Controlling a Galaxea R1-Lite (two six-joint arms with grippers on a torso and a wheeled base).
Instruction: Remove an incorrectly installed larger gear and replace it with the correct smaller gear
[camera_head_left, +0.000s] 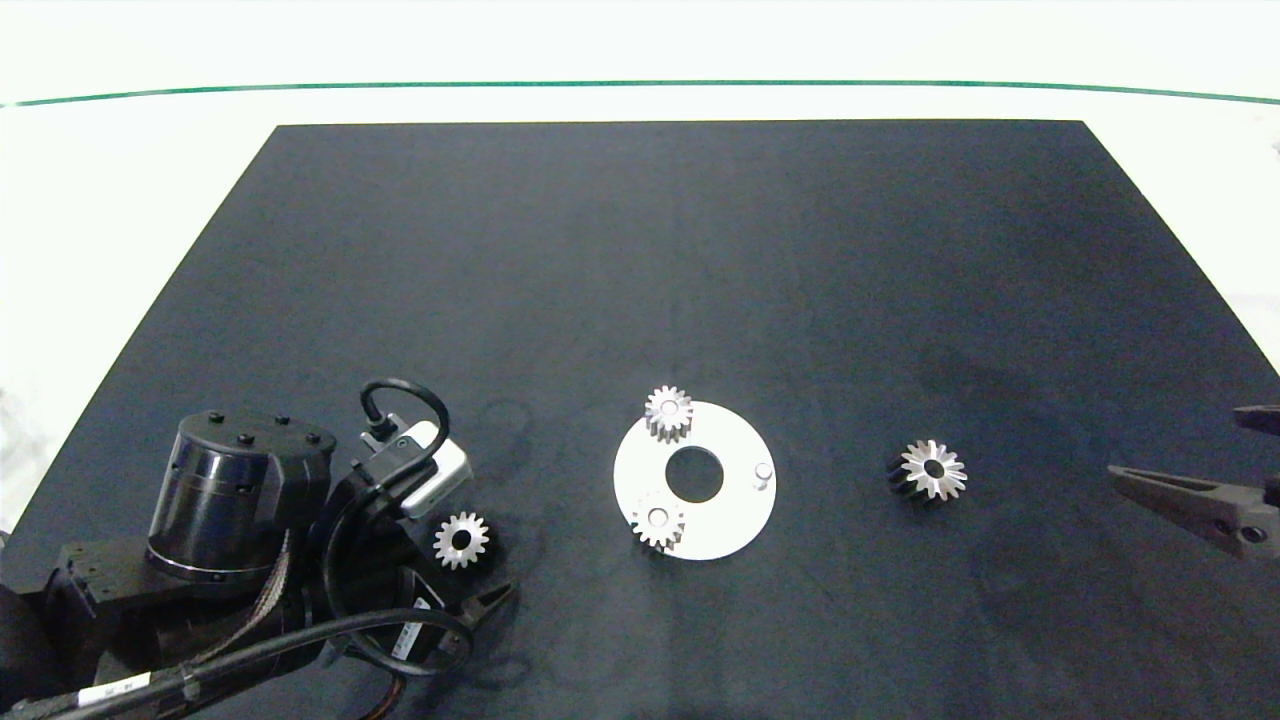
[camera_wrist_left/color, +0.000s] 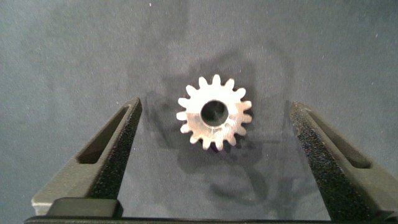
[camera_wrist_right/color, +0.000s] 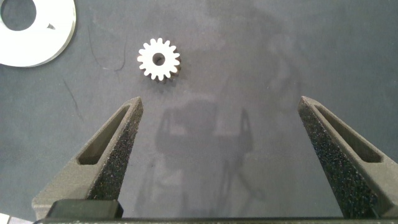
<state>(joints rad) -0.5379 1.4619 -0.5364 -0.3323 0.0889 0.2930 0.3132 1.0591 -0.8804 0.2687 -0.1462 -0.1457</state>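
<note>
Both pincers spread, left pincer (camera_wrist_left/color: 214, 155) seemingly above smaller gear (camera_wrist_left/color: 214, 112), larger gear (camera_head_left: 930, 470) apart

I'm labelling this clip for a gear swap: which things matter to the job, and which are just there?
Part of the job:
- smaller gear, between the open left end effector fingers
- larger gear, loose on the mat
- round plate with its empty peg
- right end effector, open

Just there:
- two mounted gears
- black mat

smaller gear (camera_head_left: 461, 540) left of plate (camera_head_left: 735, 520), larger gear (camera_head_left: 931, 470) right, apparently flat
</note>
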